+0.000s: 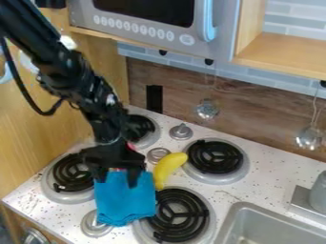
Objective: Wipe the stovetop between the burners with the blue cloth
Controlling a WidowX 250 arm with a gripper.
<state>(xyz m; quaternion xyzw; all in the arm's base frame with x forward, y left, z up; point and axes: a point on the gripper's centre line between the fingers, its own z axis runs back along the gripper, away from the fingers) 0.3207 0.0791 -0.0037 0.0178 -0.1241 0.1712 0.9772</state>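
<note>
- Evidently, in the camera view, the tool (117,180) is placed over the upper edge of the blue cloth (127,207), at the stove's near left part; its two fingers are seen apart, with cloth between them, and no firm pinch can be made out.
- The step in hand is judged to be the grasping or letting go of the cloth; which of these is meant cannot be told.
- For a grasp, a fold would need to be gathered and the fingers brought together; for a release, a straight upward withdrawal would be called for, so that the fabric is not dragged.
- The cloth is spread between the lower knob (96,228) and the near right burner (178,214), whose edge is partly covered; a corner could be snagged on the coils.
- Close by the cloth's right side, a yellow banana (167,167) is set at a slant, and could be nudged by a sideways move.
- Behind the tool, a small red thing (131,146) is partly hidden, so it cannot be identified.
- To the right, the sink (242,208) is set into the white speckled bench (261,183), while the space above is bounded by the microwave (137,39).
</note>
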